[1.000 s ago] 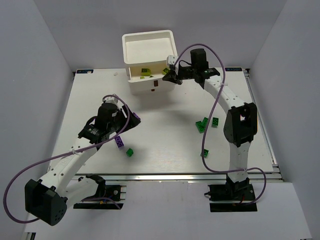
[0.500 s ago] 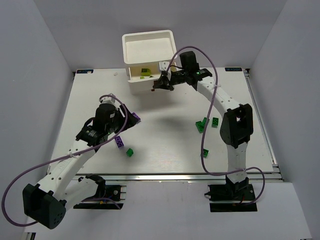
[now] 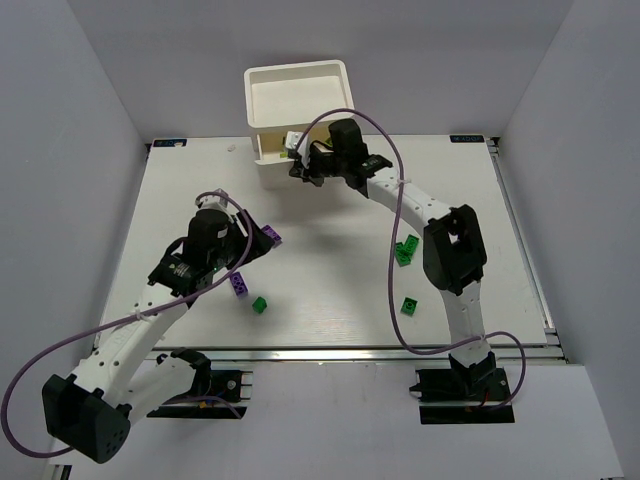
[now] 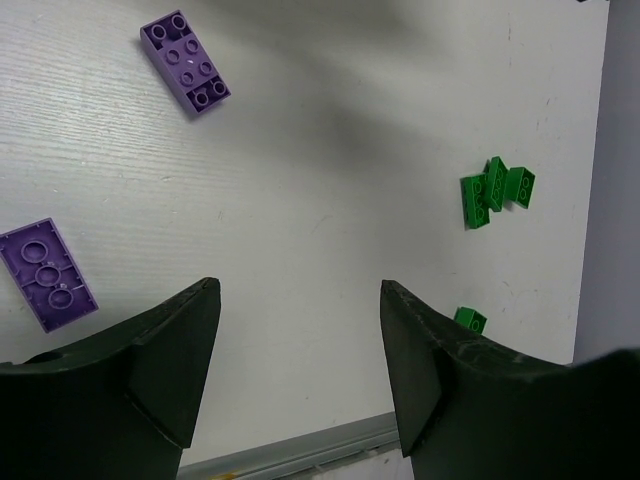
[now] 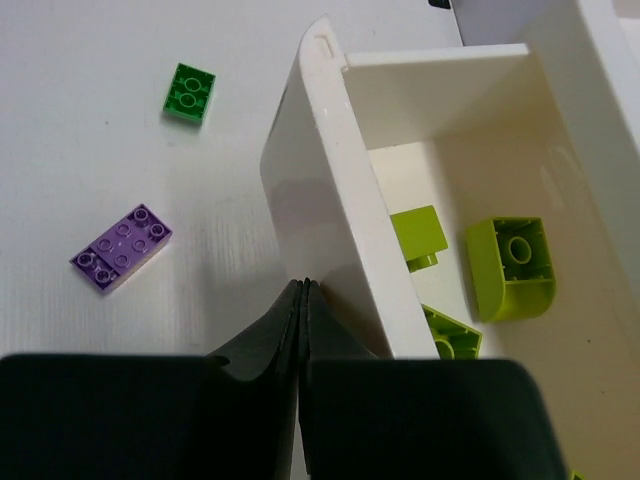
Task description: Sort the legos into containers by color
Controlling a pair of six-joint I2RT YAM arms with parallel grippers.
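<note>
The white drawer unit (image 3: 297, 100) stands at the table's far middle. One drawer (image 5: 325, 235) is pulled out and holds yellow-green legos (image 5: 508, 268). My right gripper (image 3: 299, 166) is shut, and its tips (image 5: 305, 290) touch the drawer's front wall; the handle is hidden. My left gripper (image 3: 247, 252) is open and empty (image 4: 300, 290) above the table. Purple legos (image 3: 272, 235) (image 3: 240, 284) and a green one (image 3: 260, 305) lie near it. The left wrist view shows two purple legos (image 4: 185, 62) (image 4: 47, 273).
A cluster of green legos (image 3: 405, 248) and a single green one (image 3: 410, 305) lie at the right, beside the right arm; both show in the left wrist view (image 4: 496, 190) (image 4: 468, 320). A green lego (image 5: 189, 94) and a purple one (image 5: 121, 247) lie outside the drawer.
My right gripper has swung left along the front of the drawer unit and now covers the drawer's front and handle. My left arm has shifted only slightly.
</note>
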